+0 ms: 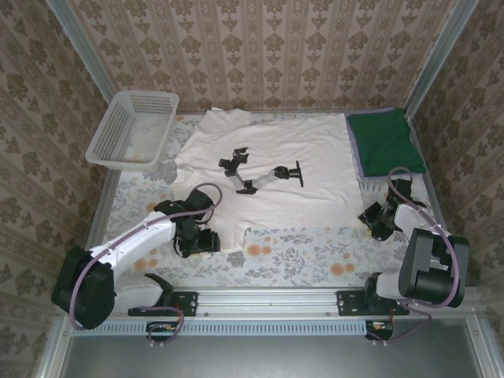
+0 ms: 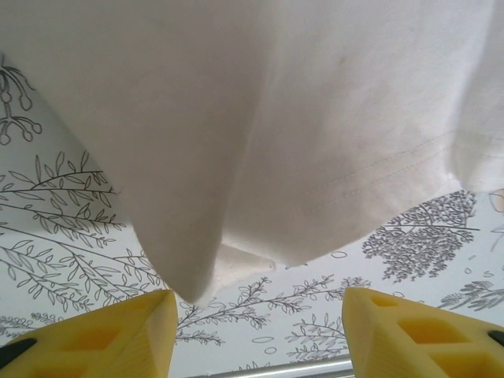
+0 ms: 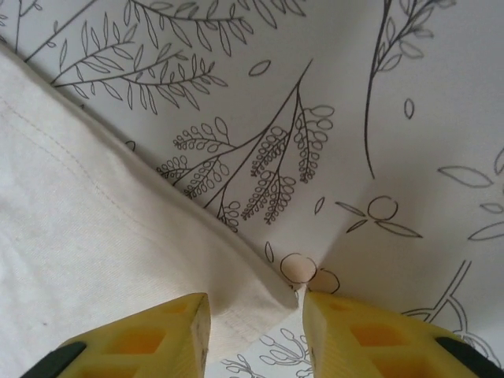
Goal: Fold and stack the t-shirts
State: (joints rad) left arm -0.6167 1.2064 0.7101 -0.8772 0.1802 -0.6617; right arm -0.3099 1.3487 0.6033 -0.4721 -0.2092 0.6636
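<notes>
- Left gripper (image 2: 260,298): jaws apart, nothing clamped; cream t-shirt (image 2: 276,118) sleeve corner just ahead of the tips, close to 1 finger.
- Right gripper (image 3: 253,301): jaws apart but narrower; hem corner between the 2 fingers, not yet pinched.
- Green t-shirt (image 1: 386,140): folded, well beyond the right jaws.
- Likely step: gripping the near sleeve end and near hem corner for fold 1.
- To do well: tips low, both cloth layers inside the jaws, firm close, level lift.

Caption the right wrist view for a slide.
Right tool open around a hem corner of the cream-white t-shirt on leaf-print tablecloth.
</notes>
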